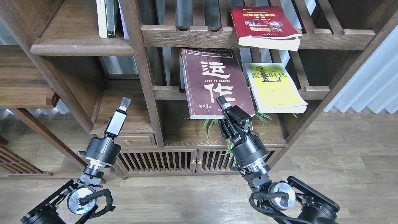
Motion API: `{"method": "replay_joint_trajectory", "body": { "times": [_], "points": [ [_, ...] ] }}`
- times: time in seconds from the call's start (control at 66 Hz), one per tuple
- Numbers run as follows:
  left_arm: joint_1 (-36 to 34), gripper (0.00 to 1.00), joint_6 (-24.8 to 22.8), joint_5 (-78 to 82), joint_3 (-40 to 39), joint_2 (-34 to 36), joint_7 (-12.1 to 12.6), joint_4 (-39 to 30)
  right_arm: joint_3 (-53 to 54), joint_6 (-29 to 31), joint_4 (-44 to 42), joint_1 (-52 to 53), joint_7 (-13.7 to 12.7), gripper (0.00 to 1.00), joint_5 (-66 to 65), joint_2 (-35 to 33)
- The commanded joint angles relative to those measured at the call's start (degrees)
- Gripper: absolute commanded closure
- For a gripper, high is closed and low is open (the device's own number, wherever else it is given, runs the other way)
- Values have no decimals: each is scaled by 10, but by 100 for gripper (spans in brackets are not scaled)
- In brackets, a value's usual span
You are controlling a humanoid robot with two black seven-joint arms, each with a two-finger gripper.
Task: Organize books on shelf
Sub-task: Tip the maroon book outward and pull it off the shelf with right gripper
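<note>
My right gripper is shut on the front edge of the dark maroon book with big white Chinese characters. That book is pulled well out past the middle slatted rack's front rail. The yellow-green and white book lies on the same rack to its right and overhangs the rail. The red book with a yellow title lies on the upper slatted rack. The solid dark-brown shelf is at upper left. My left gripper is shut and empty, below that shelf in front of the lower left bay.
Thin white and dark upright volumes stand at the right end of the solid shelf. A green spider plant sits below the maroon book. A low cabinet with slatted doors is beneath. A wooden post divides the bays.
</note>
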Motion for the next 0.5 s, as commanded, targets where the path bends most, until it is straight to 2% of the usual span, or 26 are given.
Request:
{"method": "replay_joint_trajectory", "body": {
  "times": [0.0, 0.076, 0.379, 0.485],
  "points": [
    [3, 1, 0, -20, 7, 10, 29, -11, 0, 0, 4, -32, -2, 94, -36, 4],
    [3, 1, 0, -21, 13, 14, 39, -15, 0, 0, 4, -51, -9, 94, -53, 9],
    [3, 1, 0, -34, 59, 47, 51, -33, -2, 0, 3, -72, -30, 94, -61, 12],
    [5, 1, 0, -52, 87, 51, 63, -43, -4, 0, -2, -74, -51, 93, -77, 11]
  ]
}}
